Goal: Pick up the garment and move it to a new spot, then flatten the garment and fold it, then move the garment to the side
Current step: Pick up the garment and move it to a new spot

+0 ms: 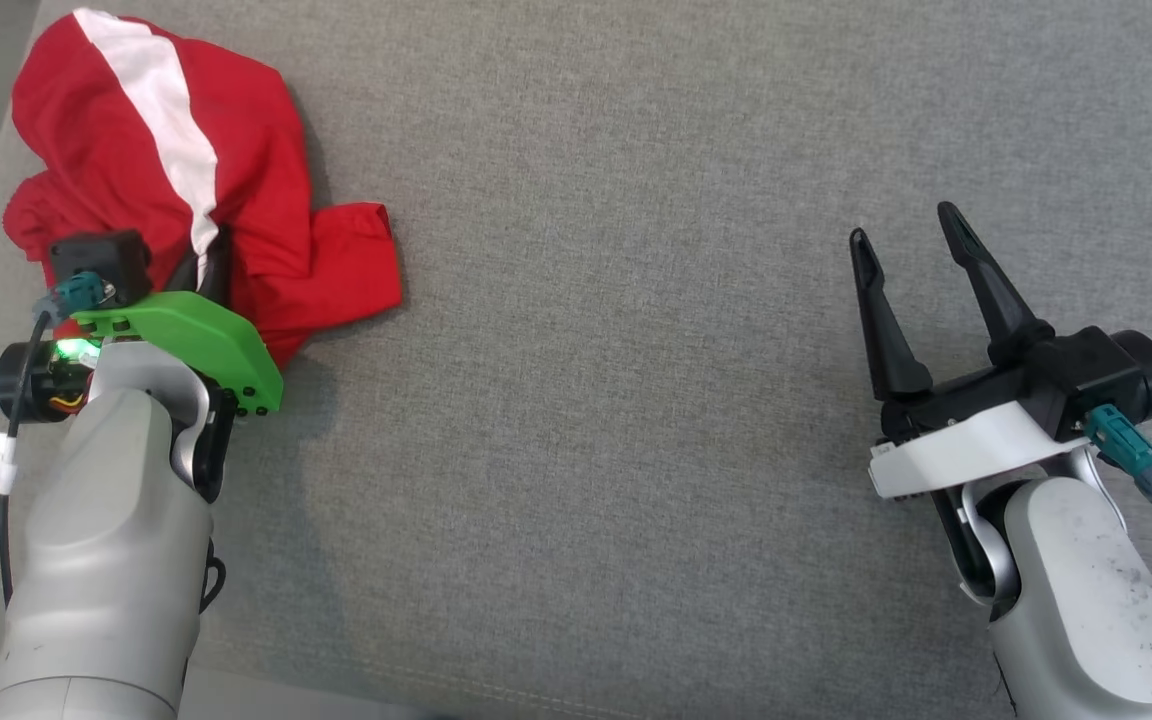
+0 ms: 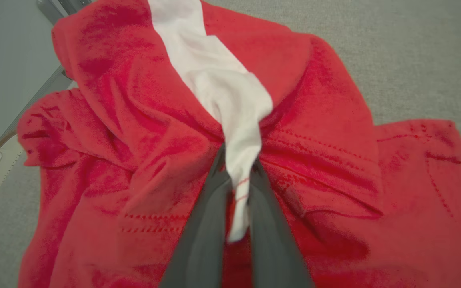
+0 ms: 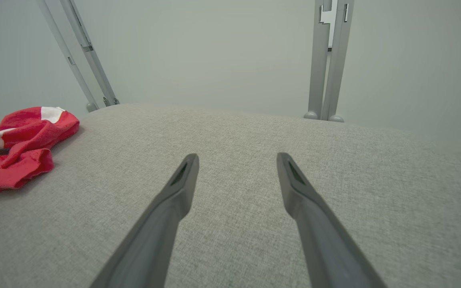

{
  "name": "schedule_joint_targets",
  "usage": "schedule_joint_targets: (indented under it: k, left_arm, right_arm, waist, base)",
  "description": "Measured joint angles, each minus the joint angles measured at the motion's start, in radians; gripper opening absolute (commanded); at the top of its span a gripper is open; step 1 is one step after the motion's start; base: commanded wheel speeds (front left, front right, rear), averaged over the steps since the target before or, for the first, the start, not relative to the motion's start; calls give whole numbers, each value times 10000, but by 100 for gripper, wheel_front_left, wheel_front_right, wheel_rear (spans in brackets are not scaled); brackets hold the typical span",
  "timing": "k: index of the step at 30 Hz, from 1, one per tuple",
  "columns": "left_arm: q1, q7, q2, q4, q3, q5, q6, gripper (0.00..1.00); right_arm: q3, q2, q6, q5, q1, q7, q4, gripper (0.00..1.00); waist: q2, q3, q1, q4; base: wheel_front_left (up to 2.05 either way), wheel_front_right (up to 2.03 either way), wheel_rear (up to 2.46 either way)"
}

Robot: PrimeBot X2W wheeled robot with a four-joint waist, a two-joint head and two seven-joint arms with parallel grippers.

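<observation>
We judge the pick-up step in hand: the left tool [image 2: 238, 160] grips a fold of the red garment [image 1: 136, 150] at the far left of the grey fabric surface [image 1: 636, 400], the right tool [image 1: 902, 222] stands wide and empty, and next we should lift and carry it centreward

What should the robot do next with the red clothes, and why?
Probably lift a little: the left hand is shut on the white stripe of the red garment, bunched at the edge of the grey surface, so raising it frees it to move.
</observation>
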Motion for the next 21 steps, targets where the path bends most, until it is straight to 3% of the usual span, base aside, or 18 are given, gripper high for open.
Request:
schedule_joint_targets:
  k: [10,13,21]
  left_arm:
    - [398,-922,-48,-1572,-282,-1014,-10,0]
    - [640,-949,-268,-2286,-313,-1133,0,0]
    - [1374,-531,-1026,-4362,-1072,-1254,543,0]
  right_arm:
    - [4,357,0,305,158,-148,581,100]
    - [-86,466,0,397,241,-173,662,100]
    - [-242,627,0,474,439,-176,470,100]
  waist:
    - [0,-1184,0,-189]
    - [0,-1538,0,-328]
    - [0,-2086,0,-1077]
  base:
    - [0,0,0]
    - [0,0,0]
    - [0,0,0]
